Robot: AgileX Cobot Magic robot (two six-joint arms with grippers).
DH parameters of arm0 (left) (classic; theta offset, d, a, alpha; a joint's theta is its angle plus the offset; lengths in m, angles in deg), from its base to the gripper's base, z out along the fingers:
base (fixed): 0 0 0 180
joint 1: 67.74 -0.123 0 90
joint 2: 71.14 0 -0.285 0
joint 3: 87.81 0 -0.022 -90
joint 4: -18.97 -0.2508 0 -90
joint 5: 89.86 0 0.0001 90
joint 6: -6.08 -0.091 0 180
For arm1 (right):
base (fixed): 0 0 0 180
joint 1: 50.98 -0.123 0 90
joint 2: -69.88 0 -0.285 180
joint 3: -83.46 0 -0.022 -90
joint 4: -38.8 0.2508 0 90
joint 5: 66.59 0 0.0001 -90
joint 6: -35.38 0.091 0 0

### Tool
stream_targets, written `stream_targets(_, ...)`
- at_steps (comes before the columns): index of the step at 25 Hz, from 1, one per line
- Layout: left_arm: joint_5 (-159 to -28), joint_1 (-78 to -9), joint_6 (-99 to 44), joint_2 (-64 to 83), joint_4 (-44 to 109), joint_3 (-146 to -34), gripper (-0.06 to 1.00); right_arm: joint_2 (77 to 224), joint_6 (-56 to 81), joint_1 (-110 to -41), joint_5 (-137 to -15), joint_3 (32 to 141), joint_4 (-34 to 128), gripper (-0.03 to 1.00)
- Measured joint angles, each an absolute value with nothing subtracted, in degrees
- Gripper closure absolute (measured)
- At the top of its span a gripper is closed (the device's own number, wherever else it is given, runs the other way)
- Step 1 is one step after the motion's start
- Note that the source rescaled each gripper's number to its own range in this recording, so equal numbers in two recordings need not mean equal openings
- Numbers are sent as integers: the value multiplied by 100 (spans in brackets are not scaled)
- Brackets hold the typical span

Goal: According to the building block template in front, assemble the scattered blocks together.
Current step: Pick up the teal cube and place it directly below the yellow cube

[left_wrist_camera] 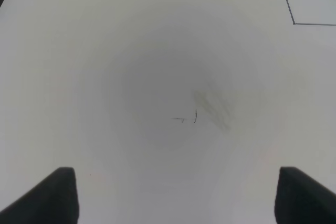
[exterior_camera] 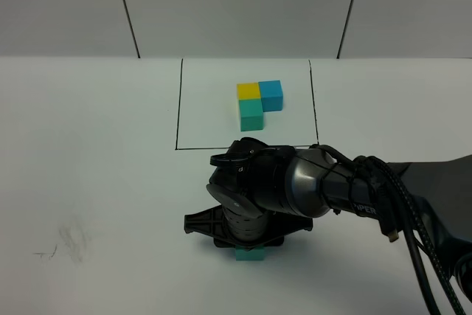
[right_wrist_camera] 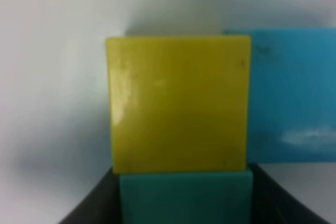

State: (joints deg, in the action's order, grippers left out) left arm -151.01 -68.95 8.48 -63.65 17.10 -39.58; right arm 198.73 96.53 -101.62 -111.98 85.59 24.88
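1. The scattered blocks sit well on the near side of the building block template (exterior_camera: 259,104), under the right arm. In the exterior view only an edge of the teal-green cube (exterior_camera: 250,254) shows below the wrist.
2. The right wrist view shows the yellow cube (right_wrist_camera: 178,103) with the blue cube (right_wrist_camera: 291,95) flush against one side and the teal-green cube (right_wrist_camera: 185,198) flush against the adjacent side: the same L as the template.
3. The right gripper (right_wrist_camera: 185,203) is clamped on the teal-green cube, dark fingers on both its flanks.
4. My judgement: this is the seating of the last cube. Before letting go, check that no gap remains against the yellow cube and that the edges line up.
5. Open the jaws slowly and lift straight up, so that a finger does not drag the cube out of line.
6. The left gripper (left_wrist_camera: 173,195) hangs spread wide and empty over bare table, far to the template's left; it need not move.
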Motion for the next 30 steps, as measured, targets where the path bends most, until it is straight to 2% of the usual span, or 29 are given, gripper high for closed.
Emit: stream_targets(30, -15101, -6895, 832, -6365, 1710, -3958, -2, 19885, 9407, -10156, -11553, 8902, 2504, 95)
